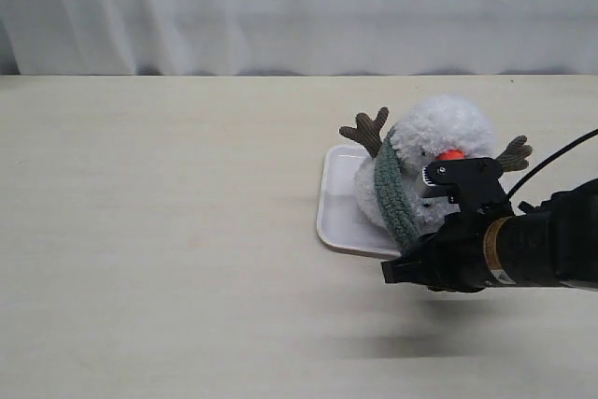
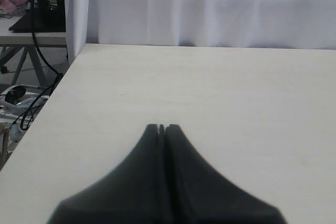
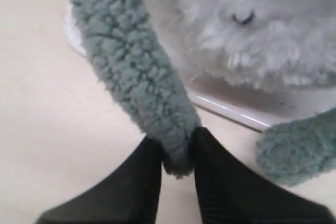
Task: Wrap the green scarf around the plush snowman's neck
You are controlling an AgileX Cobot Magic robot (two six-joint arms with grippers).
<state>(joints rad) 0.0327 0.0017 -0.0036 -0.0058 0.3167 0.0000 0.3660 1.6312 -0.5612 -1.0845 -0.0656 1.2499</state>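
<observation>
Pale wooden table [image 1: 168,231] and a white curtain [image 1: 280,7] behind it make the scene. On the right part of the table the plush snowman [image 1: 444,128] rests on a white tray [image 1: 338,221]. It is fluffy and white, with an orange-red nose [image 1: 450,153] and brown twig arms [image 1: 366,130]. The green scarf [image 1: 392,189], a dull grey-green fuzzy strip, runs from under the head ball down over the body and past the tray rim.

Only the right wrist view shows the ends of the scarf. One rounded end is pinched between the black fingers of the right gripper [image 3: 178,156], close over the table, and the other end lies just beside the tray. The same view shows a small dark mark [image 3: 244,18] in the white fur. In the exterior view the right arm hides the lower front of the toy.

The left gripper [image 2: 163,128] appears only in the left wrist view, its jaws pressed together over the table. A side table [image 2: 31,38] and cables [image 2: 31,114] stand past the table edge.
</observation>
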